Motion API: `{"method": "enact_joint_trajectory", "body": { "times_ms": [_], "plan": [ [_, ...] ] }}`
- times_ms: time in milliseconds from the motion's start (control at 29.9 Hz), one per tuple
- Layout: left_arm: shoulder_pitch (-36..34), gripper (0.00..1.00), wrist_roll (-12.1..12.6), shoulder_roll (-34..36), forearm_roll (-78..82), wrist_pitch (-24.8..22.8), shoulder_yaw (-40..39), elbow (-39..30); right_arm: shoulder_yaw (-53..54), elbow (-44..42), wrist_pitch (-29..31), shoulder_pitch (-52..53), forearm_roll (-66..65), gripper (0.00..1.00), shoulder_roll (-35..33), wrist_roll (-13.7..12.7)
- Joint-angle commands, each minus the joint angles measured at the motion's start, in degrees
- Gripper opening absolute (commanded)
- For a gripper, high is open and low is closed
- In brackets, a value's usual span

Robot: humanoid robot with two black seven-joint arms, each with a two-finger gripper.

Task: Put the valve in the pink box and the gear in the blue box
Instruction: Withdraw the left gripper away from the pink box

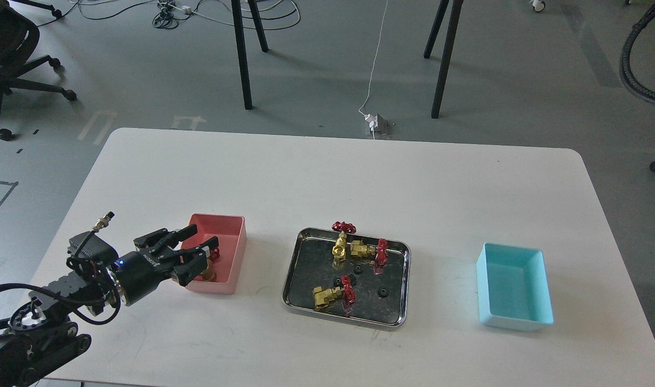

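Observation:
My left gripper [205, 236] hangs open over the near left part of the pink box [236, 252], at the left of the table. A valve [211, 266] with its red handwheel lies inside that box, just below the lower finger and partly hidden by it. Three more valves [339, 247] [366, 250] [330, 295] lie in the steel tray [292, 279] in the middle. Several black gears [382, 292] [358, 270] lie among them. The blue box [513, 285] stands empty at the right. My right gripper is out of view.
The white table [327, 177] is bare behind the boxes and the tray. Its front edge runs close below my left arm. Chair and stand legs are on the floor beyond the far edge.

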Motion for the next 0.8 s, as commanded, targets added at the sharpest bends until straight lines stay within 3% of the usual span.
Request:
{"method": "enact_joint_trajectory", "body": {
  "times_ms": [0, 100, 234, 334, 502, 702, 769],
  "plan": [
    [-0.25, 0.95, 0.00, 0.37, -0.97, 0.00, -1.33, -0.28, 0.00, 0.68, 0.19, -0.16, 0.01, 0.99, 0.09, 0.08],
    [-0.95, 0.98, 0.00, 1.42, -4.48, 0.00, -5.37, -0.81, -0.17, 1.73, 0.45, -0.51, -0.25, 0.99, -0.09, 0.25],
    [-8.06, 0.99, 0.00, 2.48, -12.47, 0.00, -9.16, -0.81, -3.76, 3.66, 3.08, 0.19, -4.72, 0.99, 0.00, 0.69],
    [-14.56, 0.98, 0.00, 3.01, -24.05, -8.36, -11.44, -0.63, -7.81, 7.61, 4.40, 0.37, -11.48, 0.99, 0.00, 1.31],
    [-24.76, 0.98, 0.05, 4.33, -43.31, -24.19, -13.47, -0.46, -16.59, 16.83, 6.69, 0.37, -28.26, 0.99, -0.18, 5.17],
    [-35.84, 0.98, 7.95, 5.91, -62.47, -36.15, -13.47, 2.25, -25.65, 29.84, 12.48, 0.28, -42.34, 0.99, -0.88, 6.67],
    [-37.69, 0.98, 8.57, 5.91, -65.65, -38.88, -13.38, 4.37, -28.72, 33.36, 14.94, 0.37, -45.41, 0.99, -1.05, 6.67]
  ]
}}
